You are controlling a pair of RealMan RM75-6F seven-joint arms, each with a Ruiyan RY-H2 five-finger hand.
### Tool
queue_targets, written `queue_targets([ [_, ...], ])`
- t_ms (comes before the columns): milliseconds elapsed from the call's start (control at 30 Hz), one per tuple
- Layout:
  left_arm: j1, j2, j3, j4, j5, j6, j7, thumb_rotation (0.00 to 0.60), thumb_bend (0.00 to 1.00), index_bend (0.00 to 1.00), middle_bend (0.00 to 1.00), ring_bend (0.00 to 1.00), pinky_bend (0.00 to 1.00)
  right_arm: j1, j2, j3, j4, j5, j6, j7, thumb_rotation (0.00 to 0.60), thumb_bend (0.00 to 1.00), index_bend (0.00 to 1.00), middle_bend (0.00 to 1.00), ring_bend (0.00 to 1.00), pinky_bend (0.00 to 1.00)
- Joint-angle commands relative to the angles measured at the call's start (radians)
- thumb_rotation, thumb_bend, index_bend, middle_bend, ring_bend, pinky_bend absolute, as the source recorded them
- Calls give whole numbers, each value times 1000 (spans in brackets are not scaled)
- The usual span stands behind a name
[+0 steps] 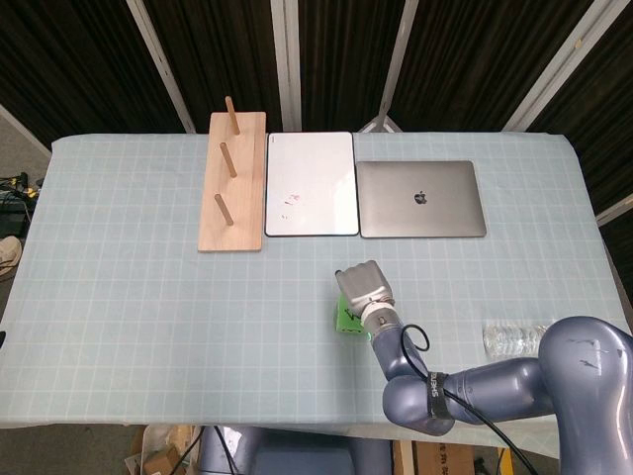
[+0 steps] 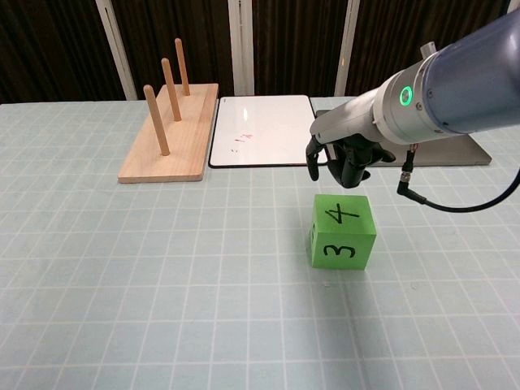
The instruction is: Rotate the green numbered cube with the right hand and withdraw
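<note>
Head view. The green numbered cube (image 1: 343, 317) is seen on the table (image 1: 119, 297), a little toward the front and right of centre, well apart from the peg board (image 1: 231, 183), the whiteboard (image 1: 310, 184) and the laptop (image 1: 420, 199) along the far side. A good part of the cube is visible, the rest being covered from this angle by the right hand (image 1: 366, 290). Whether the hand is touching the cube cannot be settled here; the overlap may be only a matter of viewpoint. A plastic bottle (image 1: 514, 338) is noted at the right, beside the arm. The left hand is not shown.

Chest view. The cube (image 2: 342, 231) is recorded flat on the cloth, a 3 on the near face and a 4 on top. The right hand (image 2: 345, 161) is held above and behind it, clear of the top face, with open air between fingertips and cube. The fingers are loosely curled downward and somewhat apart; nothing is held or touched. The left hand is again absent.

Progress. The cube is released and squarely at rest, so the turning is judged either complete or not in hand at this moment; which face was meant to end uppermost cannot be told. The withdrawal is judged unfinished: the hand is off the cube, but the arm is extended over the work area.
</note>
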Motion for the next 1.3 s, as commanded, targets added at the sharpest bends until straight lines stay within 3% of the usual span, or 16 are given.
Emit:
queue_targets([
  [33, 1, 2, 0, 1, 1, 1, -4, 600, 307, 112, 0, 0, 0, 4, 4, 1, -2, 15, -4, -11, 600, 844, 285, 839, 872, 763],
  [300, -1, 2, -1, 5, -1, -4, -7, 600, 307, 112, 0, 0, 0, 0, 36, 0, -17, 59, -2, -30, 600, 844, 295, 839, 872, 762],
  [600, -2, -2, 0, 1, -1, -2, 7, 600, 307, 112, 0, 0, 0, -48, 136, -31, -84, 43, -29, -11, 600, 845, 295, 839, 872, 763],
  [867, 2, -6, 2, -5, 3, 8, 20, 600, 307, 112, 0, 0, 0, -102, 223, -67, -147, -27, -84, 32, 600, 845, 295, 840, 872, 763],
  [1300, 8, -3, 1, -4, 6, 18, 12, 600, 307, 112, 0, 0, 0, -145, 246, -124, -183, -123, -122, 82, 600, 846, 295, 839, 872, 763],
])
